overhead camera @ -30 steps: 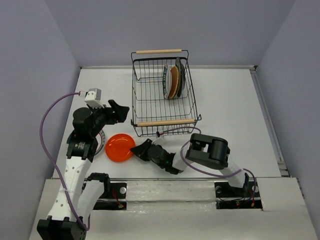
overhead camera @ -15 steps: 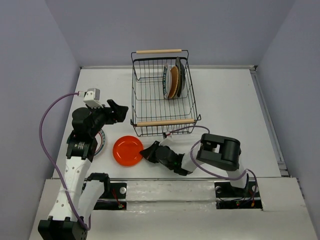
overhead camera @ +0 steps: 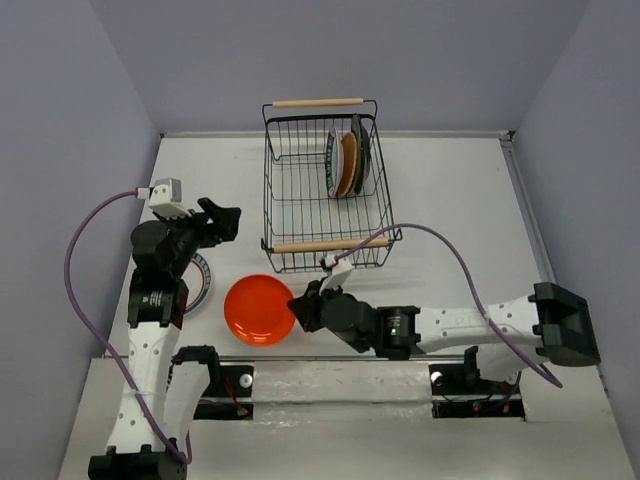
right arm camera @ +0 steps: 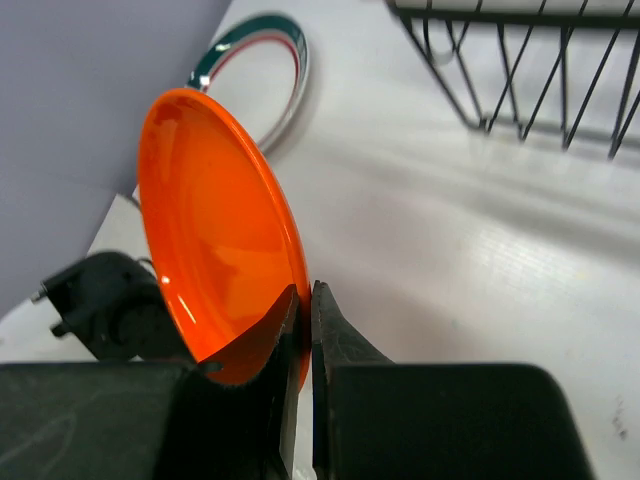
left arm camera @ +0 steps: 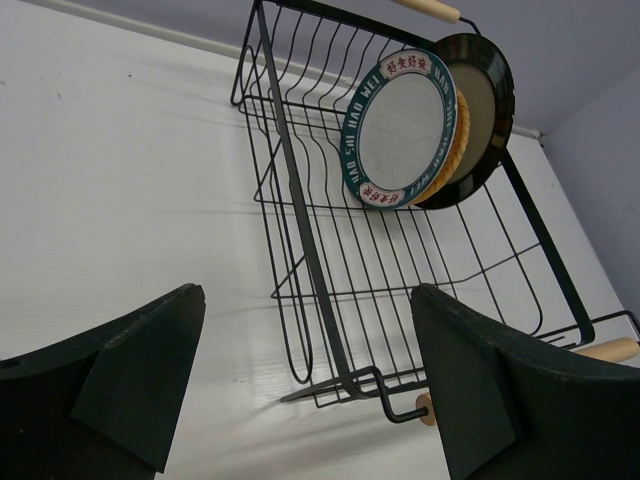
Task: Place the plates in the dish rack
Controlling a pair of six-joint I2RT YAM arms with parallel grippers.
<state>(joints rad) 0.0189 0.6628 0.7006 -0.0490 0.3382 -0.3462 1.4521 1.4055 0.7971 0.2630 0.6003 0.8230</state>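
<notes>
From above, we see the right jaws holding the orange plate (overhead camera: 258, 310) by its edge, just in front of the dish rack (overhead camera: 330, 245), which lies beyond them. The left wrist shows the left jaws wide, empty, facing the rack. The right wrist alone shows the rim pinched tight.

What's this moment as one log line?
right gripper: shut on orange plate | left gripper: open, empty | dish rack: plates upright inside | teal-rimmed plate: flat on table
</notes>
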